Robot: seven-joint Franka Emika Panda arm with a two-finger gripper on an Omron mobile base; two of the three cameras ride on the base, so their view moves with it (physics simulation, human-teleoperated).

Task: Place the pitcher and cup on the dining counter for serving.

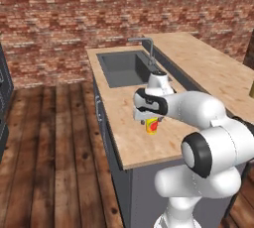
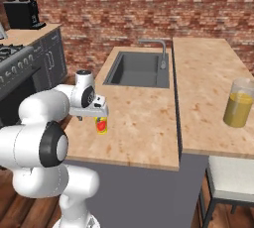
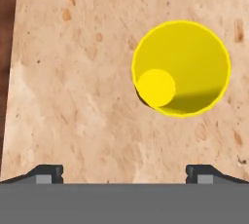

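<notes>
The small yellow cup (image 1: pixel 152 126) (image 2: pixel 101 125) with red-orange markings stands upright on the sink counter (image 2: pixel 139 128), near its front left part. My gripper (image 1: pixel 148 118) (image 2: pixel 98 116) hangs close beside it, pointing down. In the hand view I look into the cup (image 3: pixel 181 68), which sits up and to the right of centre, while the gripper (image 3: pixel 124 173) is open with its tips wide apart and nothing between them. The pitcher (image 2: pixel 238 103), clear glass with amber liquid, stands on the dining counter (image 2: pixel 208 68) (image 1: pixel 213 66) near its right edge.
A grey sink (image 2: pixel 136 71) (image 1: pixel 121 68) with a faucet (image 2: pixel 161 53) lies behind the cup. A stove (image 2: pixel 15 61) and coffee machine (image 2: pixel 22 14) stand far left. A stool (image 2: pixel 230 177) sits below the dining counter. Bare wood lies between cup and riser.
</notes>
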